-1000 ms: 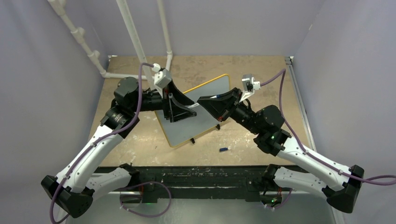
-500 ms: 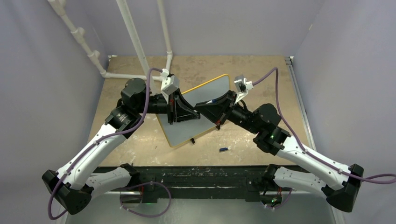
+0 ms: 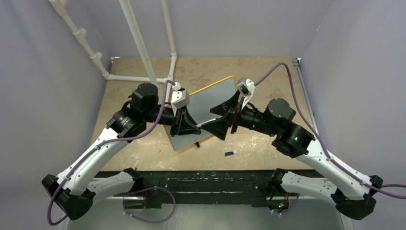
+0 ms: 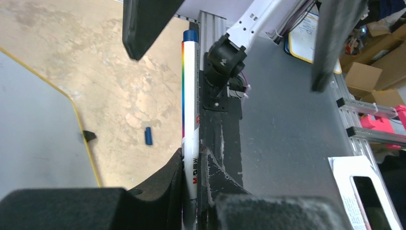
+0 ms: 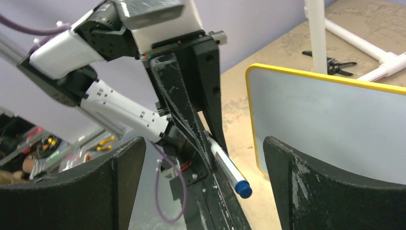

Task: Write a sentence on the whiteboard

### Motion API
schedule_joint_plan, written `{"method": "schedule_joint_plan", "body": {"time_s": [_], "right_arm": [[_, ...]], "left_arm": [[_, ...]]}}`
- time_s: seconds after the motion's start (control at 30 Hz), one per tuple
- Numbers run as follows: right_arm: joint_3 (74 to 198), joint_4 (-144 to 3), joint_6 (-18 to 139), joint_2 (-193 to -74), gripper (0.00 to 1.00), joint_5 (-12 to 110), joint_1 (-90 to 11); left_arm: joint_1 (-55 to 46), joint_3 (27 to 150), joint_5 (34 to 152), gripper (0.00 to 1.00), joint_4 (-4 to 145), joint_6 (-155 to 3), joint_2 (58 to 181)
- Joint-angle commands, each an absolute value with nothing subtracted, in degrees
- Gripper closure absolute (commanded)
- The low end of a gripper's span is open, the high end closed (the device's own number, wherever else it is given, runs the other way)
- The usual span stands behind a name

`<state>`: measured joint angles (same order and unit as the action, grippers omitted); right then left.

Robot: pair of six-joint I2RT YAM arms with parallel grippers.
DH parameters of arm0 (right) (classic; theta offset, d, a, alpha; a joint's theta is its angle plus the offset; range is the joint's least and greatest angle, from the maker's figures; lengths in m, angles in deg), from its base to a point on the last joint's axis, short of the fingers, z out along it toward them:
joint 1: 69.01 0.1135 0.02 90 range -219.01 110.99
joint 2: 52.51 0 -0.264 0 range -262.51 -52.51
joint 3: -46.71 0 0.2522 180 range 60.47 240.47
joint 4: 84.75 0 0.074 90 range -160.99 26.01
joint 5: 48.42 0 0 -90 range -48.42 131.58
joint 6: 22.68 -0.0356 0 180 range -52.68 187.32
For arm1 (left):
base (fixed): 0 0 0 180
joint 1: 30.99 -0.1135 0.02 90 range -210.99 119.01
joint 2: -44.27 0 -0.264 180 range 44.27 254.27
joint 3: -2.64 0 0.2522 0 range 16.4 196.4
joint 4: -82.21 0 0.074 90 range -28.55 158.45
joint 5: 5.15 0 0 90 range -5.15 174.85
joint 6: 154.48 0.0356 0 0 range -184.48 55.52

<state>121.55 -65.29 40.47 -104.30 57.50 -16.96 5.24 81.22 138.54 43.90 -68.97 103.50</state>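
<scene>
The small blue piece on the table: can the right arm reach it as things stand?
Probably yes. The blue piece lies alone on bare tabletop near the right arm, whose fingers stand open and empty, with nothing between.

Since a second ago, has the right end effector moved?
Yes. The right end effector has slid toward the near edge of the tan table, closer to the small blue cap beside the yellow-rimmed whiteboard.
</scene>
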Motion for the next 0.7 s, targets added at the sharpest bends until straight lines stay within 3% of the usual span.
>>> {"method": "schedule_joint_plan", "body": {"time_s": [0.0,0.3,0.67], "right_arm": [[127.87,-51.64,46.87,-106.22,0.07,64.65,-17.07],[127.19,-50.44,46.75,-108.38,0.20,71.65,-17.07],[126.17,-52.98,46.81,-110.20,0.53,73.31,-17.07]], "left_arm": [[7.00,81.71,139.92,1.00,38.57,-63.52,103.07],[9.14,82.31,144.54,1.00,37.07,-62.34,104.19],[9.62,82.41,142.96,1.00,37.45,-62.22,104.22]]}}
